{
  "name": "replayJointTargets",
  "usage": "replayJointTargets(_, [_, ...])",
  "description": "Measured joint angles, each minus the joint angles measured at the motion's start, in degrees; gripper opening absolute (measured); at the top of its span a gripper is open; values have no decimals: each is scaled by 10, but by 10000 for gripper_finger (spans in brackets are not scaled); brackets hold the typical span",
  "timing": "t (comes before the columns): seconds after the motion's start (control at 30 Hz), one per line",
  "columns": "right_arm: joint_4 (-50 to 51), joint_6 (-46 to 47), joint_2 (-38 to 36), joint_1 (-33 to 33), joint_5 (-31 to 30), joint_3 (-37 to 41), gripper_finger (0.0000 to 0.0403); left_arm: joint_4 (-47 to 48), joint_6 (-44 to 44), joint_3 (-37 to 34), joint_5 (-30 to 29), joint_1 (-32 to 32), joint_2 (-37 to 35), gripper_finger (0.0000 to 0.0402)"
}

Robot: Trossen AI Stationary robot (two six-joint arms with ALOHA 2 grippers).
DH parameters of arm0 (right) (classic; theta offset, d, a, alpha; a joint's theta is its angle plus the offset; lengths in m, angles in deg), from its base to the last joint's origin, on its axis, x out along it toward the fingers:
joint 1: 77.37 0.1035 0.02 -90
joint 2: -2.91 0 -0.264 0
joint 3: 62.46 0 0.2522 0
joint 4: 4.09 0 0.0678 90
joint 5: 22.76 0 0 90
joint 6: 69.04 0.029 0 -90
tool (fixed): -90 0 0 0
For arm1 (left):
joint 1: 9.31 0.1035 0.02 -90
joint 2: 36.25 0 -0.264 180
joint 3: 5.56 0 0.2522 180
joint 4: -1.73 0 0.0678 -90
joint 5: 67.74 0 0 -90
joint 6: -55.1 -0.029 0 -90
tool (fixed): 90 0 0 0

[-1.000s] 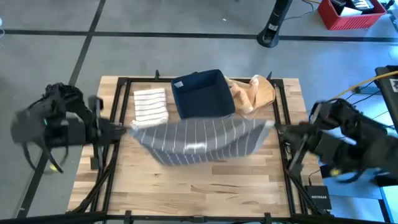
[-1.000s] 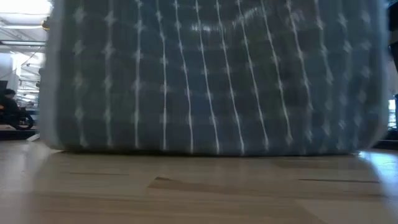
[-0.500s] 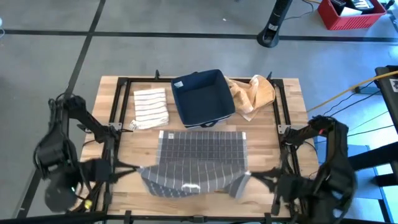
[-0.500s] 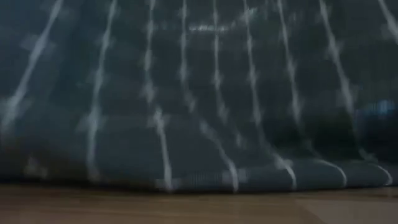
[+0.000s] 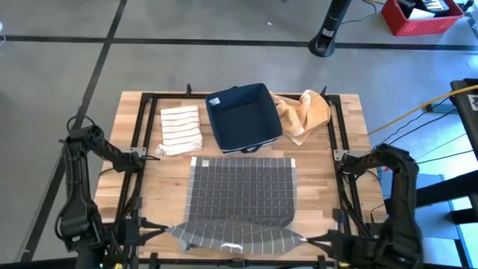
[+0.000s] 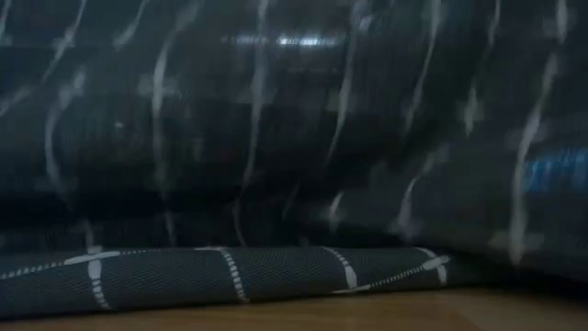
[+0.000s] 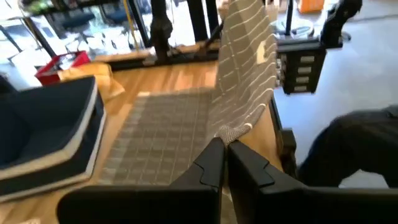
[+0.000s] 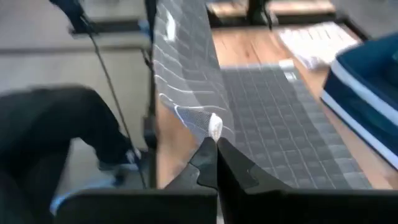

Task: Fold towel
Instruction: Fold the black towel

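A dark grey towel [image 5: 240, 190] with a pale grid lies spread over the middle of the table. Its far edge [image 5: 243, 159] rests flat on the wood, and its near strip [image 5: 235, 237] rises off the table and stretches between my two grippers. My left gripper [image 5: 160, 227] is shut on the near left corner. My right gripper [image 5: 309, 239] is shut on the near right corner. In the low view the towel [image 6: 294, 138] fills the picture, with a fold [image 6: 230, 274] lying on the wood. My left gripper pinches the towel's near left corner [image 7: 235, 131] between its two fingers, coming in nearly level from the table's left. The held edge runs up and away from the fingers, lifted off the table. My right gripper pinches the near right corner [image 8: 214, 127], by its white tag, between its two fingers, slanting down from the table's right. The edge stretches from there toward the other arm, raised above the wood.
A navy basket [image 5: 243, 116] stands at the far middle of the table. A folded white striped towel [image 5: 181, 127] lies to its left and a crumpled tan cloth [image 5: 302, 113] to its right. Black frame rails [image 5: 138, 161] run along both sides.
Both grippers have gone down and toward the table's near edge, still shut on the towel's corners. The towel, which hung in the air between them over the middle of the table, now has its far part laid flat on the wood. Only the near strip stays lifted.
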Motion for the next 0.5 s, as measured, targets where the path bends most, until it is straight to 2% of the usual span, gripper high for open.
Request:
replayJointTargets(0.1, [-1,-43,0,12,-64,-46,0,-15,-59,18,-32,0,0,8])
replayJointTargets(0.3, [-7,-207,-2,11,-164,-153,0,-67,-219,79,-102,0,-5,8])
replayJointTargets(0.4, [-14,-242,-3,11,-165,-180,0,-102,-272,87,-93,0,-5,8])
replayJointTargets(0.5, [-16,-234,-1,12,-141,-178,0,-104,-268,86,-65,-1,-4,8])
